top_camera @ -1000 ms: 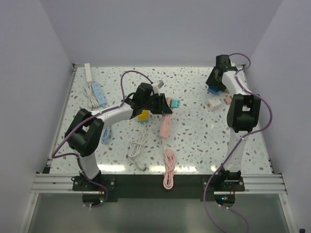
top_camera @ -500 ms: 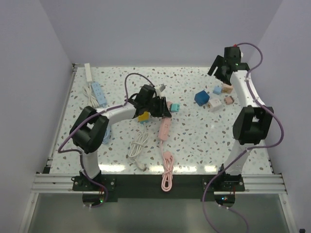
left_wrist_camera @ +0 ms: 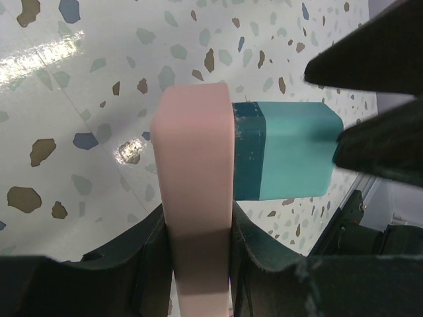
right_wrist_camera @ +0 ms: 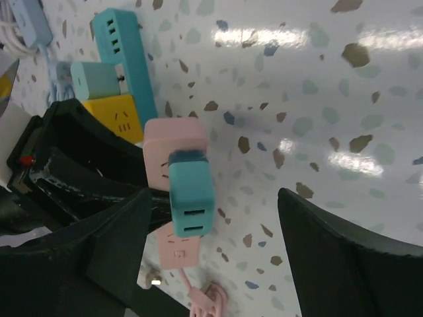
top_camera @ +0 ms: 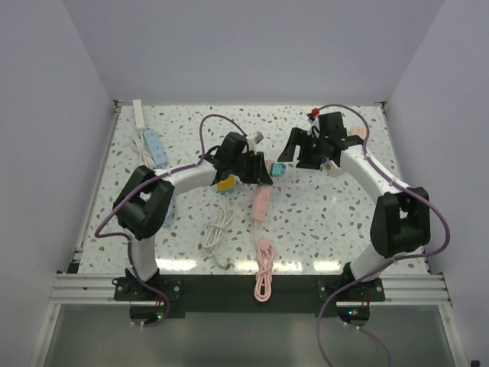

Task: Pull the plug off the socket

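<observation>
A pink socket strip (top_camera: 261, 200) lies mid-table, and my left gripper (top_camera: 254, 170) is shut on its far end. In the left wrist view the strip (left_wrist_camera: 197, 172) stands pinched between the fingers of the left gripper (left_wrist_camera: 198, 231). A teal plug (left_wrist_camera: 291, 150) sticks out of its side, also seen from above (top_camera: 280, 168). My right gripper (top_camera: 294, 150) hovers open at the plug. In the right wrist view the plug (right_wrist_camera: 192, 198) sits in the pink strip (right_wrist_camera: 173, 146), between the spread fingers of the right gripper (right_wrist_camera: 213, 198). I cannot tell whether those fingers touch it.
Left of the strip lie a yellow adapter (right_wrist_camera: 119, 119), a teal power strip (right_wrist_camera: 129, 59) and a pale teal plug (right_wrist_camera: 92, 79). A white cable (top_camera: 218, 229) and the pink cord coil (top_camera: 263, 279) lie near the front. A blue strip (top_camera: 153, 145) sits at the back left.
My right arm has swung from the back right corner to the middle, and its gripper has opened wider and reached the teal plug. The left gripper has kept its hold on the pink strip.
</observation>
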`<move>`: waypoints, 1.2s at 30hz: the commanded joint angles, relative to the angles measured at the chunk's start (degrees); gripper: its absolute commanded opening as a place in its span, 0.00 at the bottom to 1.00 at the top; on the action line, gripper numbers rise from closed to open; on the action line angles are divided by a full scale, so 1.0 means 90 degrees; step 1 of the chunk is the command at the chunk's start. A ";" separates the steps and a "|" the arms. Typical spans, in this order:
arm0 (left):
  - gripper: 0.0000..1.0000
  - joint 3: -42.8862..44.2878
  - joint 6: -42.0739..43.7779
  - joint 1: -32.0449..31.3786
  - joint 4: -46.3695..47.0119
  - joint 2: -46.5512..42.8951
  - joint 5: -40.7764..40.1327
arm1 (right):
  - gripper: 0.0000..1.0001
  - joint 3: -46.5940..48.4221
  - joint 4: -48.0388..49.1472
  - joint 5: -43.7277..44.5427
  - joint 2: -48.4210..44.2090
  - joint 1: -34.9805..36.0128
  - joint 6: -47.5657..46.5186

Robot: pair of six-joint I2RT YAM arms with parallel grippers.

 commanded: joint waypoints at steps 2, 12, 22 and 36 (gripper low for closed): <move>0.00 0.0210 0.0109 -0.0064 0.0224 0.0005 0.0207 | 0.78 -0.0441 0.0904 -0.0768 -0.0469 0.0249 0.0497; 0.00 0.0083 -0.0125 -0.0093 0.0693 -0.0220 0.0334 | 0.43 -0.0296 0.0876 -0.0388 0.0087 0.0621 0.0479; 0.00 -0.0025 -0.0164 -0.0084 0.0898 -0.0298 0.0324 | 0.38 -0.0392 0.0748 -0.0436 0.0322 0.0621 0.0361; 0.00 -0.0630 -0.0369 0.0374 0.1357 -0.0093 0.0451 | 0.00 -0.0763 -0.0051 -0.1255 -0.1521 -0.0189 0.0293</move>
